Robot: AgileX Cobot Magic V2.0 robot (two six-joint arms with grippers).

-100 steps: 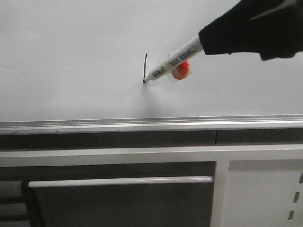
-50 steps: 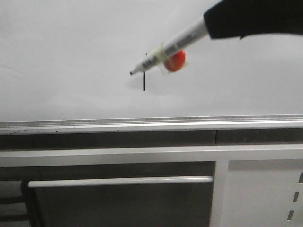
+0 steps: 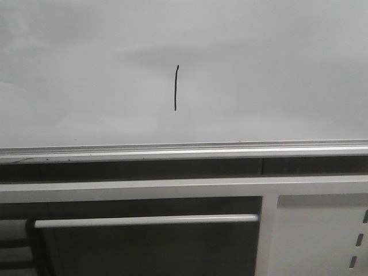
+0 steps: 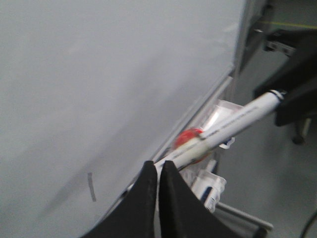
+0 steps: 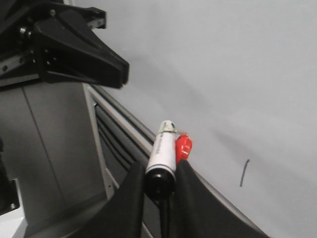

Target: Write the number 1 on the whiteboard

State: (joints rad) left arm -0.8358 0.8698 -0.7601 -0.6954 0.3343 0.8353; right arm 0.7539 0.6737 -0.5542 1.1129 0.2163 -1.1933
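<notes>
The number 1 [image 3: 176,87] is a thin black upright stroke on the pale whiteboard [image 3: 259,69], above its silver rail [image 3: 184,150]. Neither gripper shows in the front view. In the right wrist view my right gripper [image 5: 162,171] is shut on a white marker [image 5: 164,148] with a red piece on its side; it is held off the whiteboard [image 5: 237,74], with the stroke [image 5: 243,173] off to one side. My left gripper [image 4: 158,166] is shut with nothing in it. Beyond it are the marker [image 4: 233,124] and the stroke [image 4: 91,187] on the whiteboard [image 4: 99,74].
Below the rail stands a white cabinet panel with slots [image 3: 322,230] and a long white handle bar [image 3: 146,221]. Clear packets [image 4: 208,183] lie beneath the board's edge in the left wrist view. The left arm's black body [image 5: 74,49] fills one corner of the right wrist view.
The right gripper lifted the marker's tip off the board, swung it up and left, then left the front view. The whole stroke now shows uncovered.
</notes>
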